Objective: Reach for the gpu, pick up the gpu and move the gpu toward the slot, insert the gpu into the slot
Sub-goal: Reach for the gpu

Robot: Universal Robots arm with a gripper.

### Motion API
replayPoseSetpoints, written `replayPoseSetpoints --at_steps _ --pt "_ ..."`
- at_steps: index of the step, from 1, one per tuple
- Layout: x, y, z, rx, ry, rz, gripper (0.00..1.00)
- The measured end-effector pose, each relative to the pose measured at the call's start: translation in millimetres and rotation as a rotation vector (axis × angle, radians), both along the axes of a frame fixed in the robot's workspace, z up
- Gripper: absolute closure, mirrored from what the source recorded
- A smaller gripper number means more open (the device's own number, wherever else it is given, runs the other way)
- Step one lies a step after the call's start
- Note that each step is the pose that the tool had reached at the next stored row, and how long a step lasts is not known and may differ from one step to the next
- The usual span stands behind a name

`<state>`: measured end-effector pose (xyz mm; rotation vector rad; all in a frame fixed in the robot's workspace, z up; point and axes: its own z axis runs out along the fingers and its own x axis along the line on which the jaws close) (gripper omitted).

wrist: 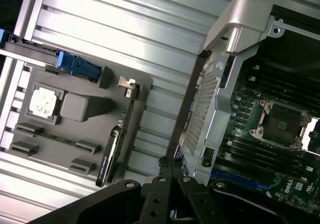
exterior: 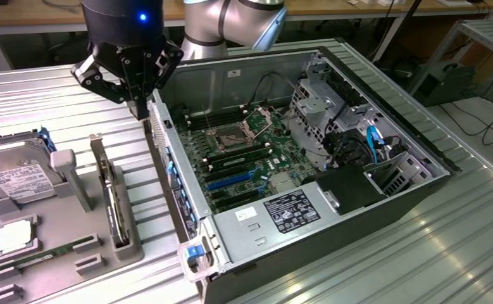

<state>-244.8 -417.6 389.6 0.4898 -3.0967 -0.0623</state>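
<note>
Tool (exterior: 142, 115) closed on nothing, I find the gpu (exterior: 114, 199) below and beside it, on edge, lengthwise along the case (exterior: 255, 237).

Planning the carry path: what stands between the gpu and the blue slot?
In the exterior view, a strip of ribbed table, then the computer case's upright wall, separates the gpu from the slot.

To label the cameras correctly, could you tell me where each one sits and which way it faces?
Exterior view: above the table, looking down on the open case and tray; the arm and gripper show.
Wrist view: on the wrist, looking down past the gripper at the tray and case edge.
Both share the gpu, tray and case.
</note>
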Motion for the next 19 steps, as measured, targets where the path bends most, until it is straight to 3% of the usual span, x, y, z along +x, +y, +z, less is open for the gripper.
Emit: replayPoseSetpoints --at_steps 8,9,14,19 --pt "-0.2 -0.1 -1.8 -0.0014 0.0002 -0.063 0.89" --pt "-0.3 -0.1 -2.4 -0.0020 0.0001 -0.098 0.89" --pt "-0.2 -0.1 -3.1 -0.0023 0.0002 -0.175 0.89" --pt "-0.3 -0.2 -3.6 -0.0022 0.0002 -0.228 0.89"
